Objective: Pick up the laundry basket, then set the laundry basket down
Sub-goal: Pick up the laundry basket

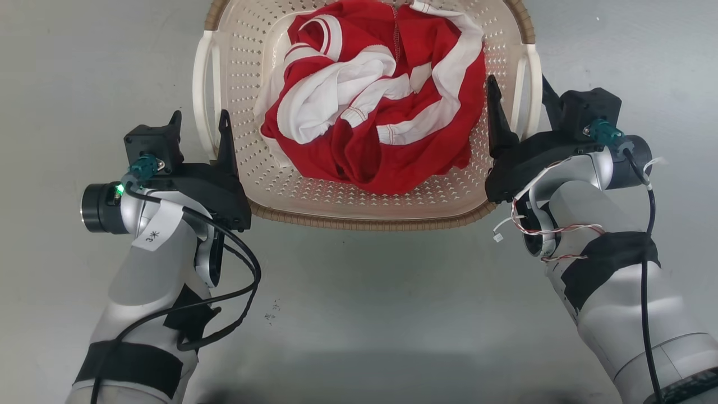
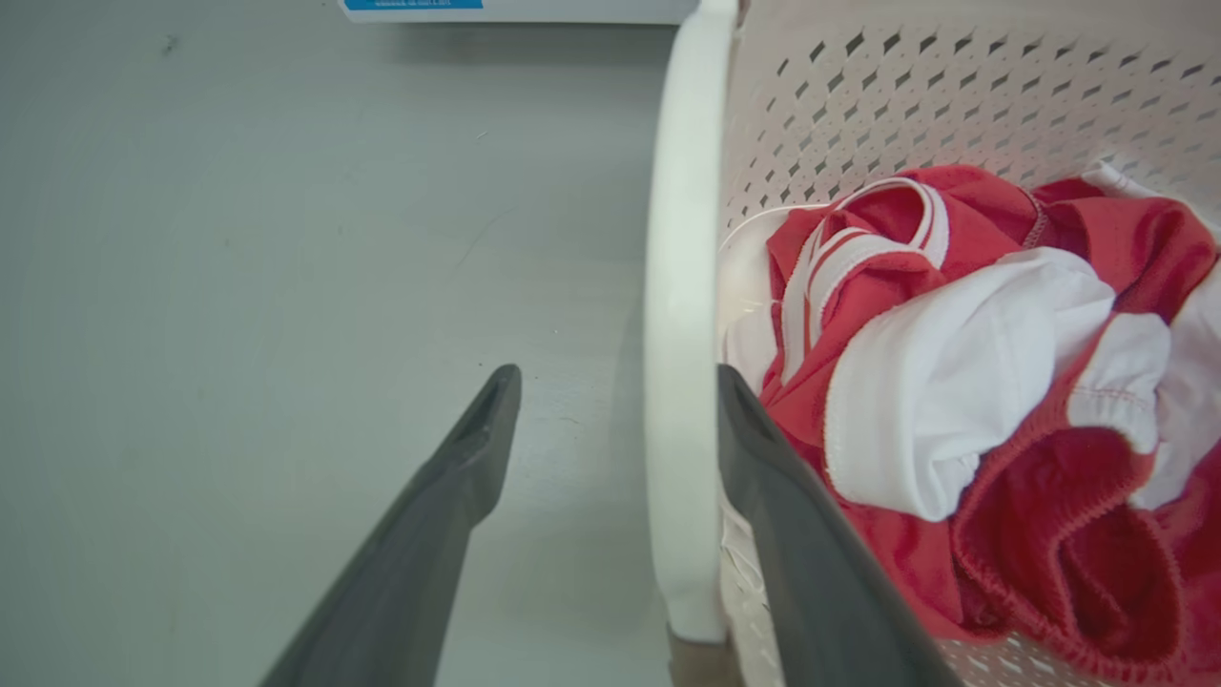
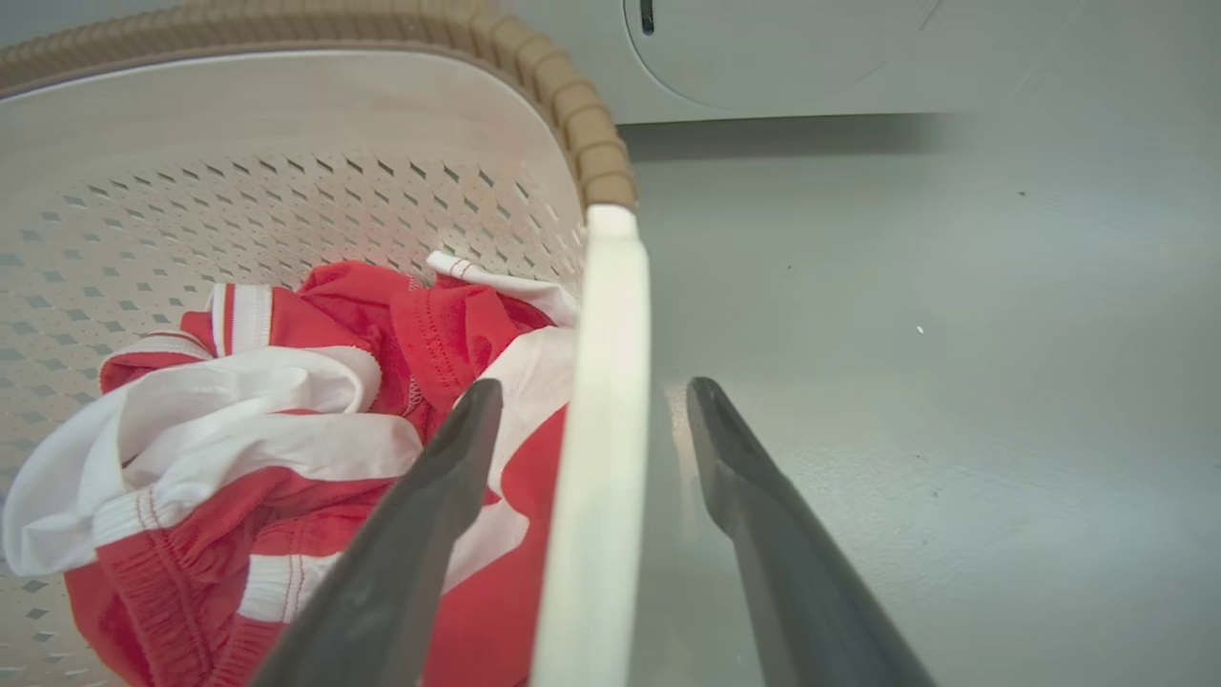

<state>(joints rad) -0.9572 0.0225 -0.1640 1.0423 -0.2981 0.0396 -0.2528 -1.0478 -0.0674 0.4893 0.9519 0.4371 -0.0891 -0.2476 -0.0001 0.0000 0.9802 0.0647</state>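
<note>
Beside the laundry basket (image 1: 364, 221) on the floor (image 1: 359, 314), the head view shows left gripper (image 1: 201, 115) and right gripper (image 1: 517, 81) open. Left wrist view: jaws straddle its left handle (image 2: 679, 286), unclosed. Right wrist view: likewise its right handle (image 3: 599, 429); closing both together should keep it level.

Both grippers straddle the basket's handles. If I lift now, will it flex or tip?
Likely light and balanced: the laundry basket holds crumpled clothes, roughly centred. Perforated walls may flex slightly. Smooth white handles could slip when gripped.
</note>
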